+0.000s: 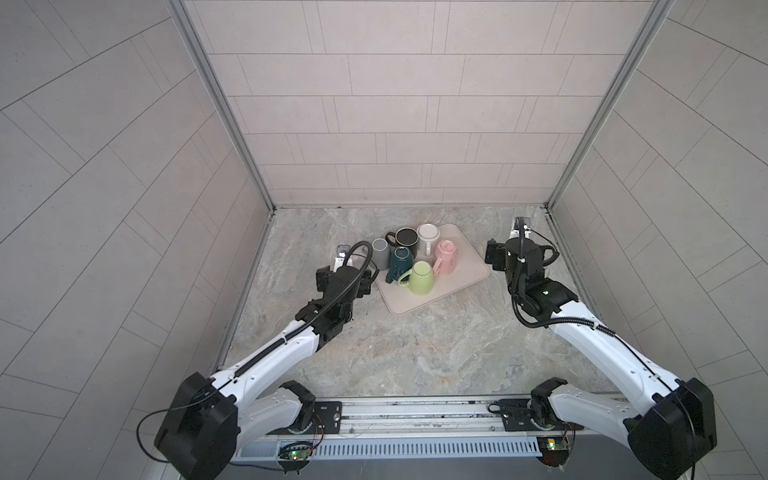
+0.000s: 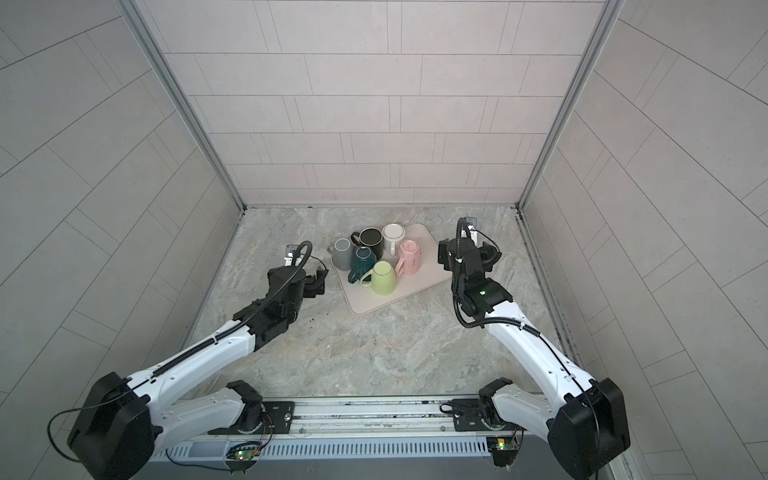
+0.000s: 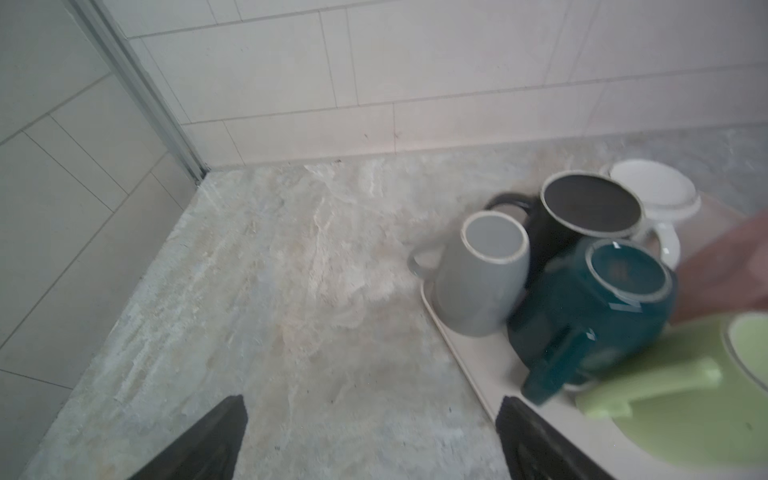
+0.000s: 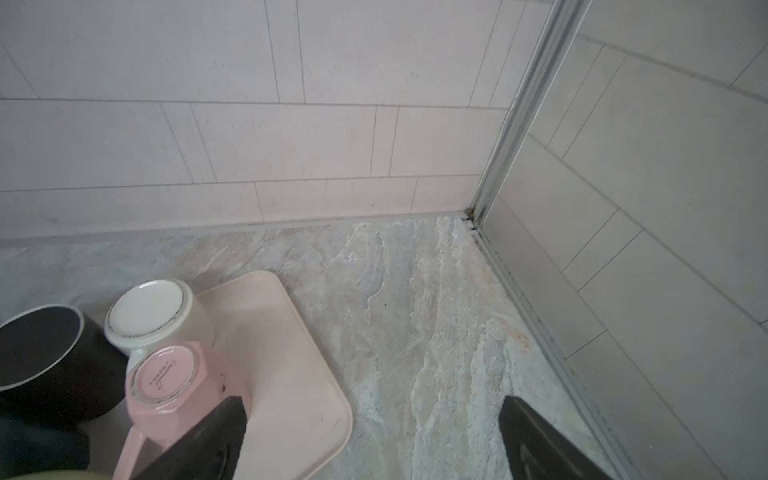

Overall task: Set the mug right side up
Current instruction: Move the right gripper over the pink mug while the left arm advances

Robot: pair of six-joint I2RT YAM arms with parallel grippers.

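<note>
My left hand (image 3: 370,440) and right hand (image 4: 374,440) hang released and empty, flanking the tray (image 1: 465,266), open desk (image 1: 415,340) ahead.

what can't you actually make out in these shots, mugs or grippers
Green mug: left wrist view, blurred, cut off by the frame edge.
Teal mug: right wrist view, only a dark sliver at the frame corner.
Pink mug base print: right wrist view, too small to read.
Left gripper, right gripper: both top views, jaws hidden behind the arms' own wrists; wrist views show only fingertips, set apart.
</note>
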